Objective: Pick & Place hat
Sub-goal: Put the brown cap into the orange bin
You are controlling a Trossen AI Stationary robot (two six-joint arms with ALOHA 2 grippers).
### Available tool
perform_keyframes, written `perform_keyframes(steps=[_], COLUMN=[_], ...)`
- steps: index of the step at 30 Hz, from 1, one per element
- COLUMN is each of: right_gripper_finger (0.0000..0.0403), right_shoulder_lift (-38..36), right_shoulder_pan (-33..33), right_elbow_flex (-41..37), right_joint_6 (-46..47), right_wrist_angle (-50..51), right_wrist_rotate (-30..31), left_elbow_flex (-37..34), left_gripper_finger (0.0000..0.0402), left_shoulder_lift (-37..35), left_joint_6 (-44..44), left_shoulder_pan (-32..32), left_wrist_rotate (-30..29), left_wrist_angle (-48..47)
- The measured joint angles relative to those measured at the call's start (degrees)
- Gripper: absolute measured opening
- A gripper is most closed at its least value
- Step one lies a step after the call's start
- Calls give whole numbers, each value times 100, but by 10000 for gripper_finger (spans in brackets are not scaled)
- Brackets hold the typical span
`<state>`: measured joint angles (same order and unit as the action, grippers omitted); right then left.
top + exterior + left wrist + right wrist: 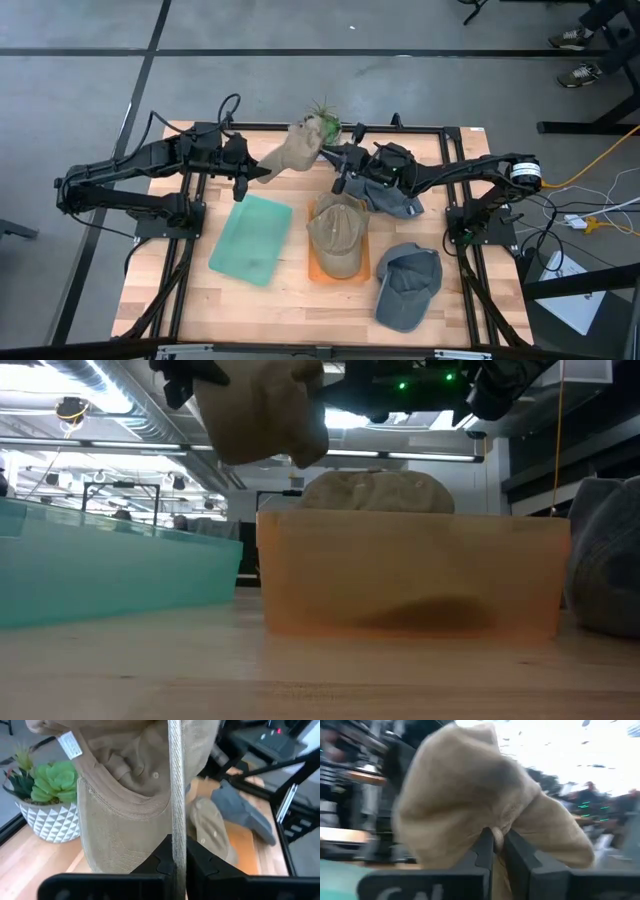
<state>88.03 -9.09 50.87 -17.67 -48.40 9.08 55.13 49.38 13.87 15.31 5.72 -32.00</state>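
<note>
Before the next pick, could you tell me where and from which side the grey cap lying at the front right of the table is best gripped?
I would take the grey cap at the front edge of its brim, coming straight down from above. In the high view it lies flat beside the orange tray, apart from it, with its brim pointing to the table's front; the soft crown would likely crumple.
</note>
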Motion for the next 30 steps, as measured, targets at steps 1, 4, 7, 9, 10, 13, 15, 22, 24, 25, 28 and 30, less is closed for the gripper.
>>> perform_keyframes(steps=[1, 4, 7, 9, 10, 13, 15, 22, 24, 25, 28, 30], right_gripper_finger=[36, 41, 30, 27, 27, 27, 27, 27, 27, 27, 27, 27], right_shoulder_lift=[-72, -324, -603, -818, -916, -1173, -1322, -1463, -1463, -1463, -1463, -1463], right_shoulder_pan=[1, 1, 0, 1, 1, -1, -1, 1, 1, 1, 1, -10], right_elbow_flex=[0, 0, 0, 2, 2, 2, 2, 2, 2, 2, 2, 2], right_joint_6=[156, 566, 930, 1183, 1318, 1661, 1788, 1948, 2044, 2068, 2132, 2245], right_wrist_angle=[129, 620, 1154, 1527, 1679, 2120, 2346, 2662, 2669, 2669, 2647, 2594], right_wrist_rotate=[-143, -535, -998, -1346, -1496, -1842, -1969, -2148, -2295, -2358, -2562, -2676], left_elbow_flex=[0, 0, 0, 0, -1, -1, 0, -1, -2, 0, -2, -2], left_gripper_finger=[15, 15, 15, 15, 15, 16, 18, 63, 85, 98, 135, 159], left_shoulder_lift=[-7, -21, -72, -121, -148, -238, -274, -290, -290, -290, -290, -290], left_joint_6=[-76, -232, -350, -411, -451, -479, -481, -507, -505, -507, -507, -506], left_shoulder_pan=[0, 0, 5, 7, 8, 7, 7, -116, -147, -149, -149, -149], left_wrist_rotate=[0, -17, -40, -54, -59, -55, -17, -86, -99, -113, -148, -146], left_wrist_angle=[-85, -259, -320, -310, -296, -276, -273, -213, -211, -209, -174, -81])
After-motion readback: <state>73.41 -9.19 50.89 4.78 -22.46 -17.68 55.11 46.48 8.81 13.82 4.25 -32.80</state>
